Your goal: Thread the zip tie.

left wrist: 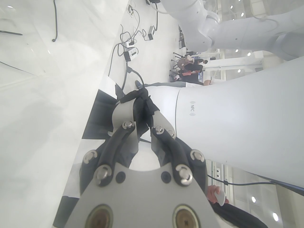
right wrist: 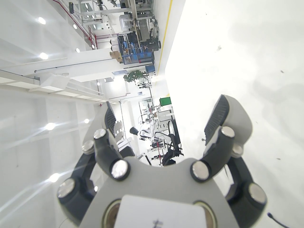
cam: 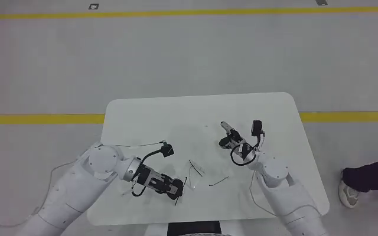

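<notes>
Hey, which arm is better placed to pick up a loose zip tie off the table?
Probably right: the right gripper is open above the table, while the left gripper is shut, though it points across the table, toward the zip ties.

top view looks down on the table (cam: pixel 153 118) (from above); wrist views skim it closely.

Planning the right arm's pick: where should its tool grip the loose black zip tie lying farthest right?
Probably mid-strap of the zip tie, from straight above, open right tool straddling it crosswise: it lies flat and thin on the table.
</notes>
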Robot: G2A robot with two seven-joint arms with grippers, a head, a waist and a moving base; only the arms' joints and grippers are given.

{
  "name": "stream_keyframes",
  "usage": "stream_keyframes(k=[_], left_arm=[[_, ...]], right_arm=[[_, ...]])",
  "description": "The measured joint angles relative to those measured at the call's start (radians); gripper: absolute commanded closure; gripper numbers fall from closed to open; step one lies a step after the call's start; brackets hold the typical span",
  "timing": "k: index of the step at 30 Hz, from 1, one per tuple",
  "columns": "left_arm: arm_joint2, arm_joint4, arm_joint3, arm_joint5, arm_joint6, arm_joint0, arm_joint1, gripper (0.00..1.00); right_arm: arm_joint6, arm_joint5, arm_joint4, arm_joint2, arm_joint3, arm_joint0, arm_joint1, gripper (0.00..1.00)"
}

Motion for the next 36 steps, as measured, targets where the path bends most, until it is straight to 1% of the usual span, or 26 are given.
stream_keyframes(k=[3,4,7,10,13,16,24,26,28,30,32,36], left_arm=[[0.0,0.0,0.0,0.0,0.0,0.0,0.0,1.0],[0.0,0.0,0.0,0.0,0.0,0.0,0.0,1.0],[0.0,0.0,0.0,0.0,0.0,0.0,0.0,1.0],[0.0,0.0,0.0,0.0,0.0,0.0,0.0,1.0],[0.0,0.0,0.0,0.0,0.0,0.0,0.0,1.0],[0.0,0.0,0.0,0.0,0.0,0.0,0.0,1.0],[0.0,0.0,0.0,0.0,0.0,0.0,0.0,1.0],[0.001,0.0,-0.001,0.0,0.003,0.001,0.0,1.0],[0.012,0.002,-0.008,0.0,0.018,0.001,-0.001,1.0],[0.019,-0.012,-0.012,0.0,0.007,-0.003,-0.001,1.0],[0.024,-0.038,-0.015,0.0,-0.001,-0.01,0.001,1.0],[0.036,-0.11,-0.018,0.0,0.0,-0.017,0.008,1.0]], right_arm=[[0.073,0.01,0.085,0.016,0.02,-0.002,0.001,0.0],[0.111,0.018,0.136,0.028,0.026,-0.004,0.001,0.0],[0.207,0.039,0.234,0.052,0.039,-0.005,0.005,0.0],[0.305,0.067,0.283,0.053,0.05,-0.002,0.008,0.0],[0.384,0.084,0.305,0.041,0.063,0.004,0.01,0.0],[0.457,0.064,0.292,0.022,0.066,0.009,0.011,0.0],[0.454,0.064,0.291,0.022,0.066,0.009,0.011,0.0],[0.457,0.071,0.309,0.017,0.069,0.006,0.008,0.0],[0.495,0.072,0.347,0.008,0.077,0.011,0.008,0.0],[0.548,0.073,0.386,0.003,0.093,0.015,0.006,0.0],[0.603,0.078,0.443,-0.004,0.114,0.022,0.005,0.0],[0.676,0.093,0.498,-0.031,0.153,0.038,0.001,0.0]])
